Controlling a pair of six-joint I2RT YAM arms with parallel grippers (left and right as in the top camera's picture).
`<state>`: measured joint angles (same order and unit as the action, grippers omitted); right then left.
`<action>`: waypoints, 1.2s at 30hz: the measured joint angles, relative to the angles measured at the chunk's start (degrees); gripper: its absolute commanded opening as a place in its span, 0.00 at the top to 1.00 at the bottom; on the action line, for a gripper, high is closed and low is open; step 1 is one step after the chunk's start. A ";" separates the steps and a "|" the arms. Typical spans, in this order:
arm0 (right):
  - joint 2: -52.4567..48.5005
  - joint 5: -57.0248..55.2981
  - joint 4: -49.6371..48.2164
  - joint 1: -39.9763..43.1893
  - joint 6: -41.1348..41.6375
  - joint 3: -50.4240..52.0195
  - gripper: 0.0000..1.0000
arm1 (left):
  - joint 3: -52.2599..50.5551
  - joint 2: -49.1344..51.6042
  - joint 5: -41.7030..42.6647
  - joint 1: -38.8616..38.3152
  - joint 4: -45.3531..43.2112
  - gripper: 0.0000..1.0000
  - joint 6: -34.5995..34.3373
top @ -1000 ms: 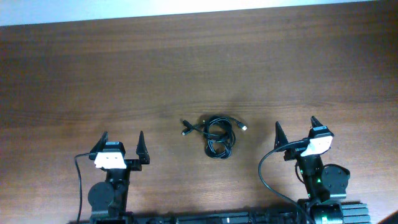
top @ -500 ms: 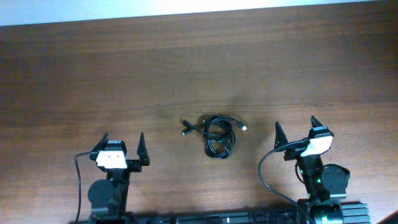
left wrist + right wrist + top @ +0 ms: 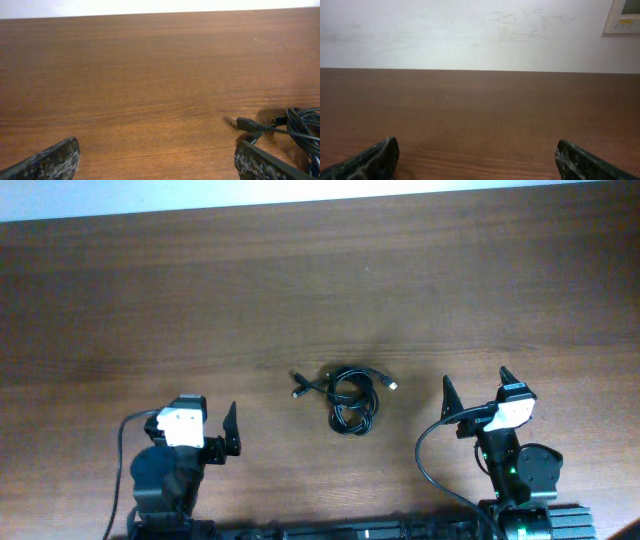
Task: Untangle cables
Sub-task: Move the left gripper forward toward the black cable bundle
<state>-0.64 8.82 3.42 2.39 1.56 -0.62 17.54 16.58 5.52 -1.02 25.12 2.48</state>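
The cables (image 3: 348,396) lie in a small black tangle of loops on the wooden table (image 3: 320,290), midway between my two arms, with plug ends sticking out left and right. In the left wrist view the cables (image 3: 300,127) show at the right edge, and a plug (image 3: 246,123) points left just beyond my right finger (image 3: 265,164). My left gripper (image 3: 205,418) is open and empty, left of the tangle and nearer the front edge. My right gripper (image 3: 475,385) is open and empty, right of the tangle. The right wrist view shows no cables.
A black rail runs between the arm bases along the table's front edge. A white wall (image 3: 470,30) rises behind the table's far edge, with a pale panel (image 3: 624,15) mounted at its upper right.
My left gripper has shifted a little toward the front edge, tipping so its left finger slips under the wrist camera. The right arm and the cables have not moved.
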 measured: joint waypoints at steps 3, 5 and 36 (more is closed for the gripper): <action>0.00 0.00 0.00 0.02 0.02 0.00 0.01 | 4.22 4.98 0.20 0.00 1.09 0.01 0.85; 0.00 0.00 0.00 0.00 -0.04 0.00 0.01 | 7.02 9.01 0.59 0.00 2.01 0.01 1.25; 0.00 0.00 0.00 0.00 -0.07 0.00 0.01 | 37.53 42.97 7.85 -12.85 23.32 0.01 11.52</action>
<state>-0.64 8.82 3.42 2.39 1.50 -0.62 55.07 59.55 13.37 -13.87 48.45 14.00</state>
